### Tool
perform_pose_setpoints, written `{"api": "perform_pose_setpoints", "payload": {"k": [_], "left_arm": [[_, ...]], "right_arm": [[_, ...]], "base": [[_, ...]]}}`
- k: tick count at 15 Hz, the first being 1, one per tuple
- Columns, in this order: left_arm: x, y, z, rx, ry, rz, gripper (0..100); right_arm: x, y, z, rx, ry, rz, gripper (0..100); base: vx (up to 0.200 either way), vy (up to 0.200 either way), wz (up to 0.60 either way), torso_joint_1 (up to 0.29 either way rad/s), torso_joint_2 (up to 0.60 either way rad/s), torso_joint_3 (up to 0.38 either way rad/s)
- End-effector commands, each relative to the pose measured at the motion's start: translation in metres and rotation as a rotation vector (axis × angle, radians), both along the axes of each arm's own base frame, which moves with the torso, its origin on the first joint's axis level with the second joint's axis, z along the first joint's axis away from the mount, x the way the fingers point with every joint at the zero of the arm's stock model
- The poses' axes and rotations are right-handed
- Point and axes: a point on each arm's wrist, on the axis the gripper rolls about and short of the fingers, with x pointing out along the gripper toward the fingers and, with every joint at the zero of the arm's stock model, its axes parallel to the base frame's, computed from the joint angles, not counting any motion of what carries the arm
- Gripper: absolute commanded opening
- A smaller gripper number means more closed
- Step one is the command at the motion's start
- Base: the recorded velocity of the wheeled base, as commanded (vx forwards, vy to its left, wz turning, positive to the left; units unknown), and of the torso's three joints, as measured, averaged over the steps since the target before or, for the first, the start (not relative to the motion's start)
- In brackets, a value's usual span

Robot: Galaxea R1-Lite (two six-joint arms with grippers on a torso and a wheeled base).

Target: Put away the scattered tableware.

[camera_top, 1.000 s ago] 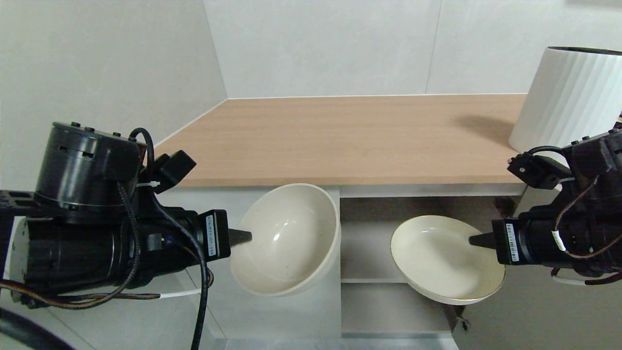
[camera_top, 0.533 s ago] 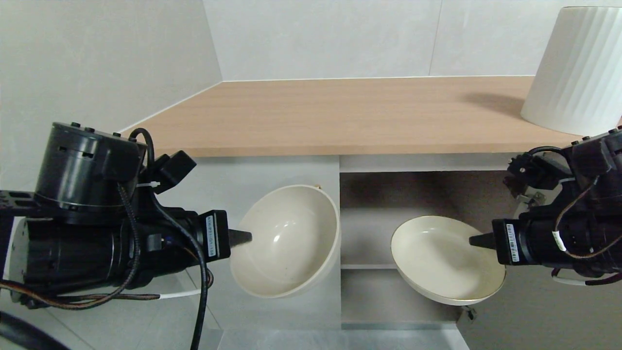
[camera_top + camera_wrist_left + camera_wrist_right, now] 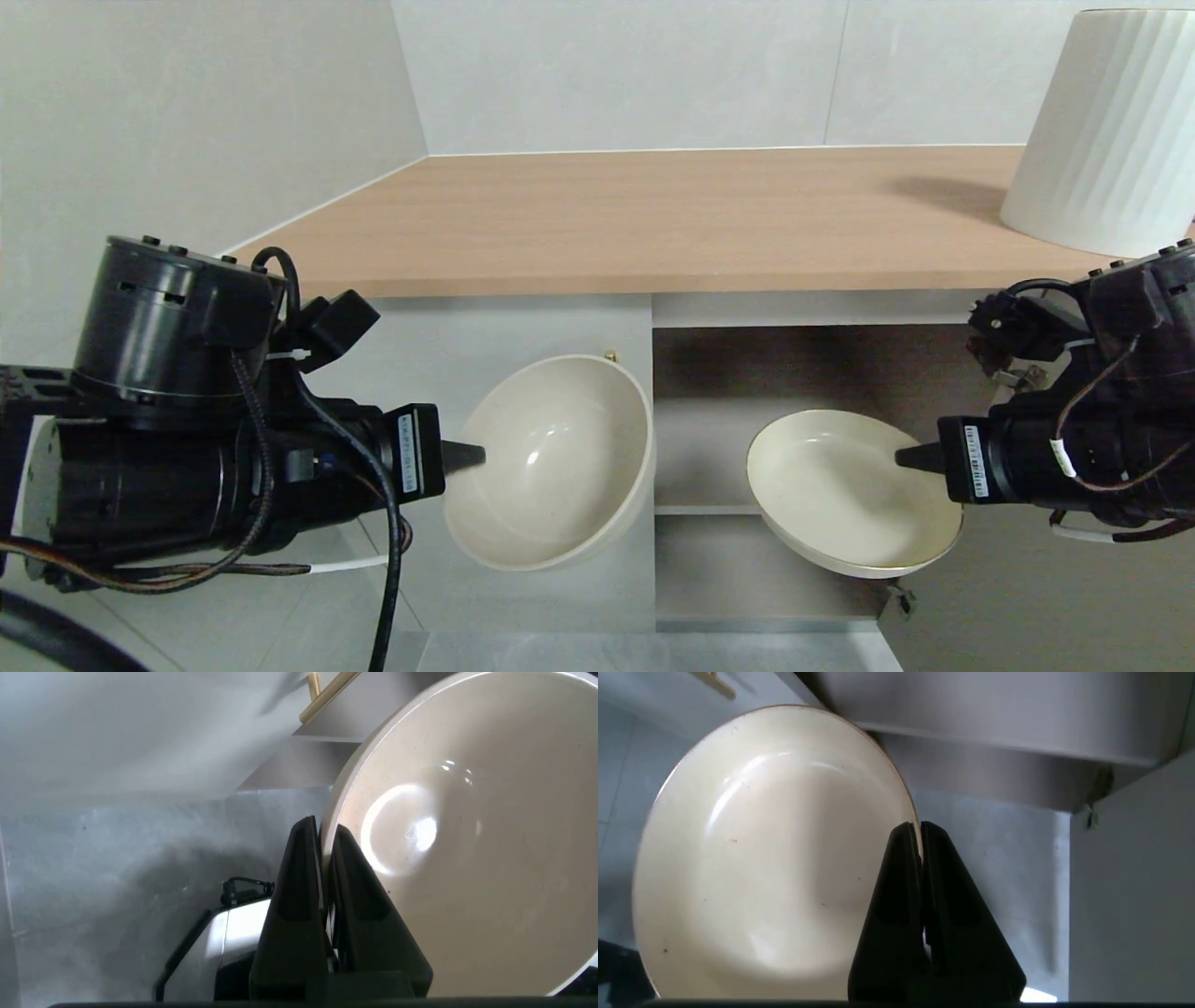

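While the left gripper (image 3: 464, 455) sits at the middle left of the head view, its fingers are pinched tight on the rim of a bowl (image 3: 551, 467). The bowl is cream. It is tipped up on its side, with its open face turned toward the camera. It hangs in the air just left of the middle of the frame, in front of a grey door (image 3: 523, 327). A small gold knob (image 3: 611, 356) peeks out just over the bowl's rim.

At the middle right, the right gripper (image 3: 910, 457) pinches the rim of a plate (image 3: 845, 490). The plate is cream too, and it tilts a little. It is held in front of the open cupboard (image 3: 794, 355), and it covers part of the shelf (image 3: 709, 511) there.

A wood top (image 3: 653, 224) runs across the upper half of the frame. A white ribbed shade (image 3: 1102, 131) stands on it at the upper right.

From the left wrist, the left gripper (image 3: 320, 873) has its two black fingers closed on the bowl's (image 3: 486, 840) edge, one finger on each side of the rim. A grey floor lies beyond.

From the right wrist, the right gripper (image 3: 921, 873) clamps the plate (image 3: 775, 849) by its rim the same way. The cupboard (image 3: 999, 723) is just beyond the plate.
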Motion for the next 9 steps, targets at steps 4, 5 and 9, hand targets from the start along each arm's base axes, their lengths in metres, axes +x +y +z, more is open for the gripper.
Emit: {"api": "perform_pose_setpoints", "payload": {"k": [4,5,9], "left_arm": [[0.0,0.0,-0.001,0.002,0.004,0.0,0],[0.0,0.0,-0.001,0.002,0.004,0.0,0],[0.002,-0.001,-0.003,0.005,0.009,0.0,0]], "right_arm": [[0.027,0.015,-0.042,-0.075,0.019,0.039,0],[0.036,0.019,-0.053,-0.076,0.022,0.033,0],[0.068,0.032,-0.101,-0.074,0.089,-0.007,0]], "base": [[0.0,0.0,0.0,0.0,0.0,0.0],[0.0,0.0,0.0,0.0,0.0,0.0],[0.0,0.0,0.0,0.0,0.0,0.0]]}}
